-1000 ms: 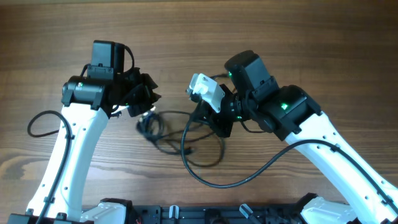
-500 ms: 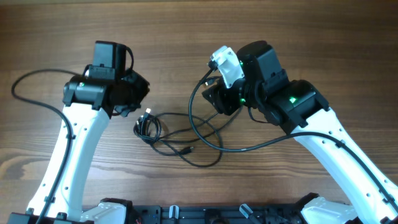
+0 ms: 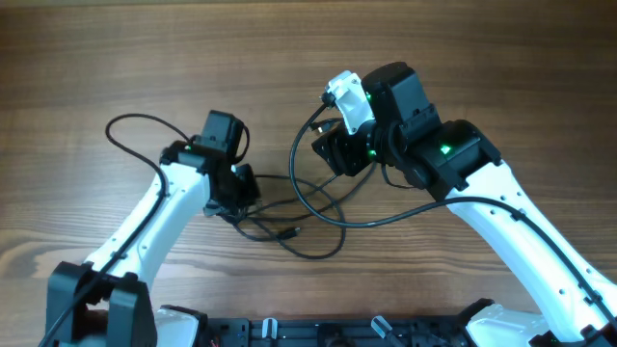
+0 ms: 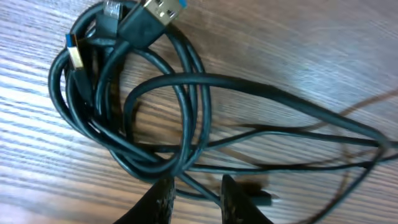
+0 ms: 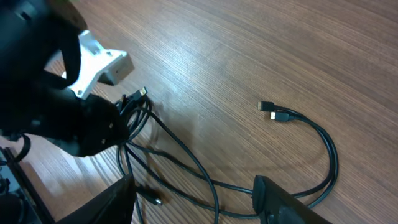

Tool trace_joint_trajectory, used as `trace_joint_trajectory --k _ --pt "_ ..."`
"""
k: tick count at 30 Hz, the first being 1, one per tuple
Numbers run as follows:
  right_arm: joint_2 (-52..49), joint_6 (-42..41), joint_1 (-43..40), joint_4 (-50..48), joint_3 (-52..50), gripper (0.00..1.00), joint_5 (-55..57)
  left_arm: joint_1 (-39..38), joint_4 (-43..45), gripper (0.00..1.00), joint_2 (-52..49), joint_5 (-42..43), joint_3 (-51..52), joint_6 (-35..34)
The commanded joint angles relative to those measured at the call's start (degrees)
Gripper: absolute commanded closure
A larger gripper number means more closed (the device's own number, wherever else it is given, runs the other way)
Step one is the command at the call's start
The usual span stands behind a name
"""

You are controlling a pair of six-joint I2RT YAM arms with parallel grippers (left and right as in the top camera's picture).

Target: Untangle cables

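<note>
Wooden table (image 3: 96, 58), black cables (image 4: 200, 112) in knotted coil, blue-tongued plugs (image 4: 155, 9)

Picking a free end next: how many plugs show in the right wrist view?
4: a pair of plugs at right, one plug atop the cable bundle, one at bottom. Others may be hidden.

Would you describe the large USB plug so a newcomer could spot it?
On the table, find the coiled black cables at the left gripper. The USB plug tops the coil, opposite the gripper; unlike the slim gold-tipped plug, its metal shell is broad.
</note>
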State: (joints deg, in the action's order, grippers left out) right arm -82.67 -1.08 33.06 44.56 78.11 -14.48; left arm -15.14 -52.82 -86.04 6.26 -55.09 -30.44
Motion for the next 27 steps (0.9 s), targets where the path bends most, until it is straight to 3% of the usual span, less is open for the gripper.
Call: trace_joint_trajectory --k 1,14,17,19,27 --pt "-0.39 -0.44 -0.15 -0.11 0.20 0.37 0.94 -0.17 0.96 0.72 -0.02 -6.21 2.82 -5.09" --pt "-0.39 -0.42 -0.15 -0.11 0.20 0.37 0.96 -0.52 6.25 0.76 -5.44 -6.54 2.86 -6.27" --pt "-0.39 -0.42 -0.15 -0.11 0.20 0.37 0.96 -0.52 6.60 0.83 -6.78 -6.56 2.99 -6.29" --pt "-0.39 -0.39 -0.15 -0.13 0.20 0.37 0.96 -0.52 7.23 0.96 -6.75 -6.54 2.99 -6.32" --pt "-0.39 -0.44 -0.15 -1.36 0.20 0.36 -0.66 -0.50 4.74 0.96 -3.58 2.82 -5.44 -5.81"
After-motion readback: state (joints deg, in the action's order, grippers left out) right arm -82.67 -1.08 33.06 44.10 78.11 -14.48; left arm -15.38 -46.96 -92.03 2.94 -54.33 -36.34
